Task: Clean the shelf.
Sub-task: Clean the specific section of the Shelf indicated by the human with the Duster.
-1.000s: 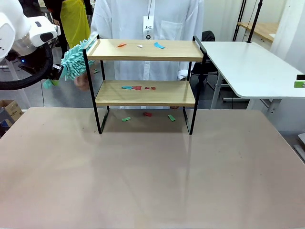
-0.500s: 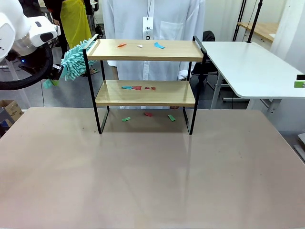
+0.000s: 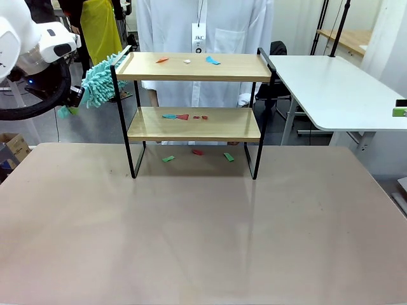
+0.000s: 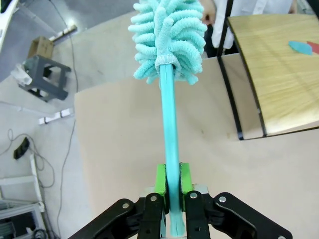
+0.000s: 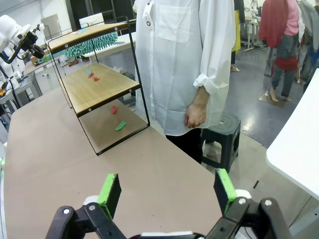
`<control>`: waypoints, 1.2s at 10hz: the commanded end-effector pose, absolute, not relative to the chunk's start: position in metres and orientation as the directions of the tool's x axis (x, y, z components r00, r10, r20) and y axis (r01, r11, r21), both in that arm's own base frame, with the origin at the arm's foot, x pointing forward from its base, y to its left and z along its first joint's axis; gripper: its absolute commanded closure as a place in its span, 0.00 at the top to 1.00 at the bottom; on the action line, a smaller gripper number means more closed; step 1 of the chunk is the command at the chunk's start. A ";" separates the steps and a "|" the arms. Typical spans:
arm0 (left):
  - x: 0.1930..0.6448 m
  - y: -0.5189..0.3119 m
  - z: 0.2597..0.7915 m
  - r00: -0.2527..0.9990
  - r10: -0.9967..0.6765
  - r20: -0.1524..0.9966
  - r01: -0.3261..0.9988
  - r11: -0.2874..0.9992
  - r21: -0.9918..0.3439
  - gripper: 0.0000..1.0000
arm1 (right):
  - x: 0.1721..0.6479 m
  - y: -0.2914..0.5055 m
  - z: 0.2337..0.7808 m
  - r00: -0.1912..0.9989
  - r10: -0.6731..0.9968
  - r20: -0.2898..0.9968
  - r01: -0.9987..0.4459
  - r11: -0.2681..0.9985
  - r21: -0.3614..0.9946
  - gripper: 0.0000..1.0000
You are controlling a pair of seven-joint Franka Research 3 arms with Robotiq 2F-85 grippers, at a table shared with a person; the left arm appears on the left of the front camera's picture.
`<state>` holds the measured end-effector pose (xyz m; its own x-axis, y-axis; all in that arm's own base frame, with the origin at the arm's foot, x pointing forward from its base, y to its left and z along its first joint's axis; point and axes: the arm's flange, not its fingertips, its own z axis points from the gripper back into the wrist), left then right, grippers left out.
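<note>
The shelf (image 3: 194, 125) stands at the table's far middle, two light wooden boards in a black frame. Small red, blue and white scraps (image 3: 212, 60) lie on its top board, more on the lower board (image 3: 183, 117) and on the table under it. My left gripper (image 4: 172, 179) is shut on the handle of a turquoise fluffy duster (image 4: 168, 35). The duster's head (image 3: 98, 82) hangs just outside the shelf's left rail at top-board height. My right gripper (image 5: 168, 191) is open and holds nothing, well off to the shelf's side (image 5: 99, 84).
A person in a white coat (image 5: 179, 64) stands close behind the shelf, hands down. A white table (image 3: 337, 89) stands at the back right. The tan tabletop (image 3: 203, 229) stretches bare in front of the shelf. A black stool (image 5: 222, 137) stands by the person.
A person's hand that was beside the duster at the shelf's left end has drawn back out of sight. The duster and both arms have hardly moved.
</note>
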<state>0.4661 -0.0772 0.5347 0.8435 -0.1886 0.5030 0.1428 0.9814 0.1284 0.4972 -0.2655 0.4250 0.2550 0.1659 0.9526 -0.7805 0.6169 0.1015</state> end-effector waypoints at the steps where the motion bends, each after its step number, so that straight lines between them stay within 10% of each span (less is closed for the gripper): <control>1: 0.447 -0.048 0.566 0.857 -0.269 0.441 0.175 0.954 0.242 0.13 | 0.497 -0.264 0.427 0.250 0.168 0.954 -0.782 0.616 0.097 1.00; 6: 0.375 0.008 0.622 0.796 -0.597 0.100 0.502 0.744 0.441 0.13 | 0.497 -0.264 0.427 0.250 0.168 0.954 -0.782 0.616 0.097 1.00; 12: 0.276 -0.012 0.636 0.200 -0.915 -0.350 0.962 0.116 0.246 0.13 | 0.497 -0.264 0.427 0.250 0.168 0.954 -0.782 0.616 0.097 1.00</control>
